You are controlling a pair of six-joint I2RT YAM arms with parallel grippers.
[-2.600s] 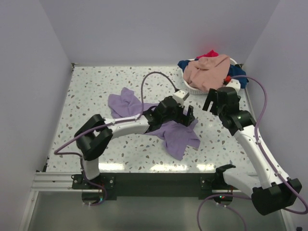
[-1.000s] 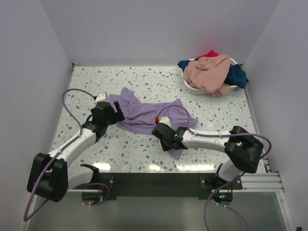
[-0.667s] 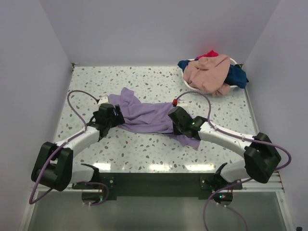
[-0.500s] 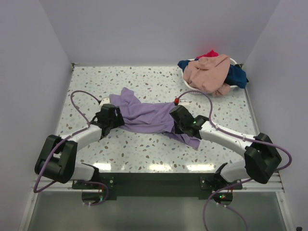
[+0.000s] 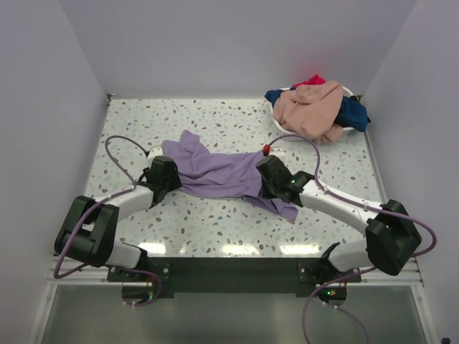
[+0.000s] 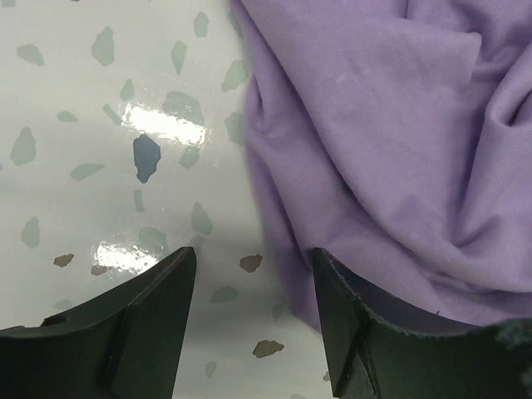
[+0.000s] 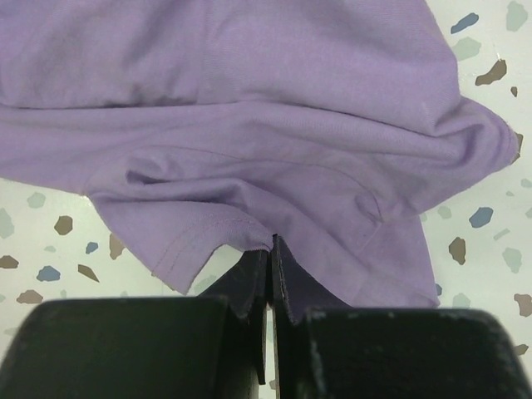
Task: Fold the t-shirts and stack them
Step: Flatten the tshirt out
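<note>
- The lavender t-shirt [image 5: 222, 174] is shown spread in a rumpled band across the middle of the speckled table [image 5: 215, 122], between the two arms.
- The right gripper [image 7: 270, 249] is shown with its fingers pressed together on a pinch of fabric at the shirt's near hem, where a stitched edge is seen.
- The left gripper [image 6: 253, 270] is shown with its jaws apart at a moderate width; one finger is set over the shirt's edge and the other over bare table, and nothing is clamped.
- The peach-pink t-shirt [image 5: 310, 107], navy blue t-shirt [image 5: 353, 111] and red t-shirt [image 5: 313, 80] are heaped in the white basket [image 5: 287, 132] at the far right corner, well apart from the work.
- The fabric is judged light, limp and easily creased; no shape is expected to be kept when it is lifted, and sliding on the glossy table is likely.
- Hold is best taken at hems, shoulder seams or corners, where the doubled cloth gives the pads a firmer bite; a single thin layer is likely to slip out.
- Two well-separated holds are advised, so that the cloth can be drawn flat before folding.
</note>
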